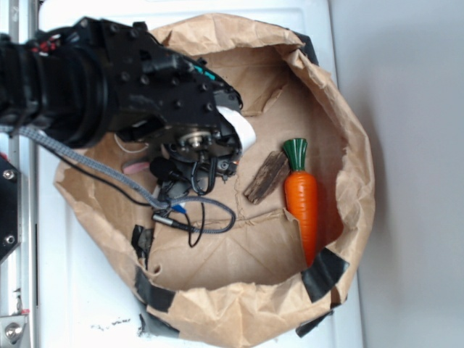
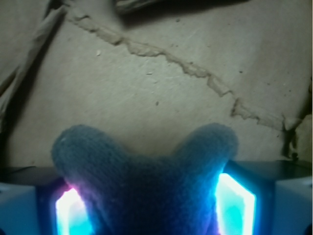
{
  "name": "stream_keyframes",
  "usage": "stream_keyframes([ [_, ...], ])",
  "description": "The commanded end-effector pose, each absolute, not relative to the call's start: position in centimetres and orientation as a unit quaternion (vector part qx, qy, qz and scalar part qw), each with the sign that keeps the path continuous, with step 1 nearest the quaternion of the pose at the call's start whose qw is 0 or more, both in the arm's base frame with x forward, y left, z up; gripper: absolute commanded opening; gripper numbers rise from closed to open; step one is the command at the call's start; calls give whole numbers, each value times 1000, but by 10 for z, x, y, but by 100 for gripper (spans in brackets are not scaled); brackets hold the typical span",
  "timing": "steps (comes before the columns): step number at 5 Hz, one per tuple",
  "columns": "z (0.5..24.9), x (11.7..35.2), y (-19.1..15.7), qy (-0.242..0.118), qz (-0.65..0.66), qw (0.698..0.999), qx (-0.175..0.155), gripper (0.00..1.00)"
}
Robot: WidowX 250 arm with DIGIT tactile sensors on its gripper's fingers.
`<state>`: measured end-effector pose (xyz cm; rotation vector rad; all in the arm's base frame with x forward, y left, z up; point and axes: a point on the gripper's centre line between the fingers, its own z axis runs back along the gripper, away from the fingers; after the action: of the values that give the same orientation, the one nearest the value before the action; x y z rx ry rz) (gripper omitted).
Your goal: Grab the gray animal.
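Observation:
In the wrist view the gray animal [image 2: 146, 171] fills the space between my two glowing fingers [image 2: 234, 205], and two rounded gray limbs stick out past them. My gripper [image 2: 154, 208] is shut on it. In the exterior view my gripper [image 1: 201, 148] hangs over the left part of the paper-lined basin, and the arm hides most of the plush. Only a white patch [image 1: 243, 129] and a pink strip [image 1: 136, 167] show beside the arm. I cannot tell whether the plush is off the paper.
Crumpled brown paper [image 1: 239, 246] lines the basin, with raised walls all round and black tape at the lower edges. An orange carrot [image 1: 302, 199] lies at the right, and a brown wood piece [image 1: 266, 176] just left of it. Loose cables [image 1: 196, 217] hang below the arm.

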<state>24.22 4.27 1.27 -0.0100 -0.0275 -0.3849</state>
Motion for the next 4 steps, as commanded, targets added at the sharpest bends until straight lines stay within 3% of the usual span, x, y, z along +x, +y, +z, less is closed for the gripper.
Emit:
stream_keyframes([
  [1,21,257,42,-44,-182,982,-19,0],
  [2,59,256,43,-72,-162,983,-45,0],
  [4,126,259,46,-75,-130,985,-86,0],
])
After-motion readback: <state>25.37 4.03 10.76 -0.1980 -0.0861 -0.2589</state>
